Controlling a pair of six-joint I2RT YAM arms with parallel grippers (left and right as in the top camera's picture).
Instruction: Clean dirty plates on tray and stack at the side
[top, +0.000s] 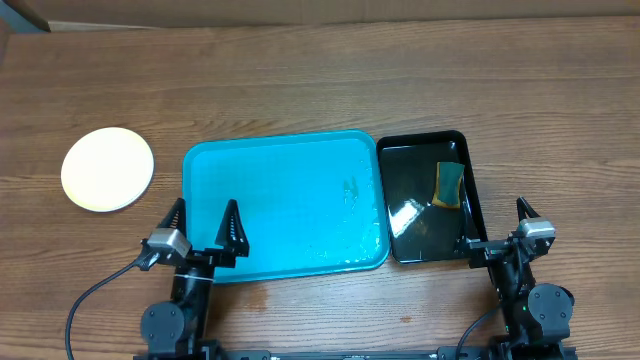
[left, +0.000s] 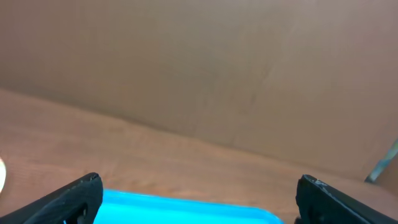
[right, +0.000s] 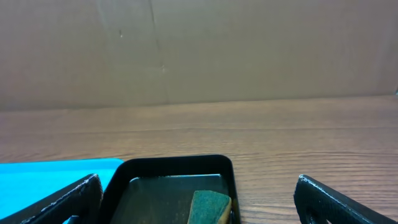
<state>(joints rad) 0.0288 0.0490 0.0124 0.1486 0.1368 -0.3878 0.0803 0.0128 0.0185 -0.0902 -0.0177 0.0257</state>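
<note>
L gripper (top: 205, 222) & R gripper (top: 497, 230) wide open, nothing held. Pale plate (top: 108, 169) on table (top: 400, 80), left of turquoise tray (top: 280, 200).

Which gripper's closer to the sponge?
Right. The right gripper sits near-right of the sponge; the left gripper is far to the sponge's left, over the near-left corner of the turquoise tray.

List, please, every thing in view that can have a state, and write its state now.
plate: flat on the table, left of the tray, no smears visible
turquoise tray: holds no plate, small dark mark near its right side
black tray: right beside the turquoise tray, holds the sponge
sponge: lying in the black tray
left gripper: open, holds nothing
right gripper: open, holds nothing
</note>
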